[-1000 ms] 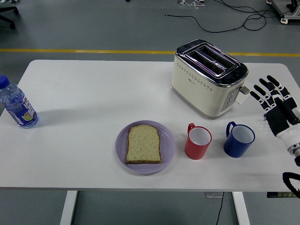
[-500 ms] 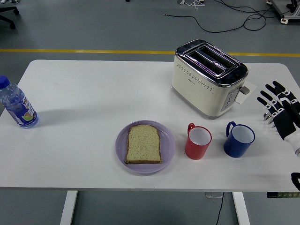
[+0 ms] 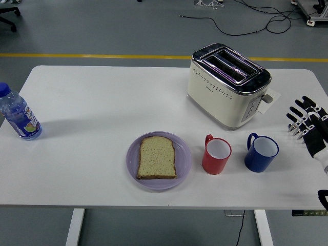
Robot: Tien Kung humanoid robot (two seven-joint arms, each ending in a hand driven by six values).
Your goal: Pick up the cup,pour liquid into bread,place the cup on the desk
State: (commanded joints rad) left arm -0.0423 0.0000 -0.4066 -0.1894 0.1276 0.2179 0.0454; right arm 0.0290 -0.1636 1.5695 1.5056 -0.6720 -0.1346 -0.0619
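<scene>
A red cup [image 3: 217, 155] and a blue cup [image 3: 261, 152] stand upright side by side on the white table [image 3: 102, 102], both with handles at the upper left. A slice of bread [image 3: 157, 157] lies on a purple plate [image 3: 132, 160] left of the red cup. My right hand [image 3: 307, 123] is at the right edge of the table, right of the blue cup and apart from it, fingers spread and holding nothing. The left arm is out of view.
A cream toaster [image 3: 228, 84] stands behind the cups. A water bottle [image 3: 18, 115] stands at the table's far left edge. Cables lie on the floor beyond the table.
My right hand has drawn back to the right and down, farther from the blue cup. Nothing else has moved.
</scene>
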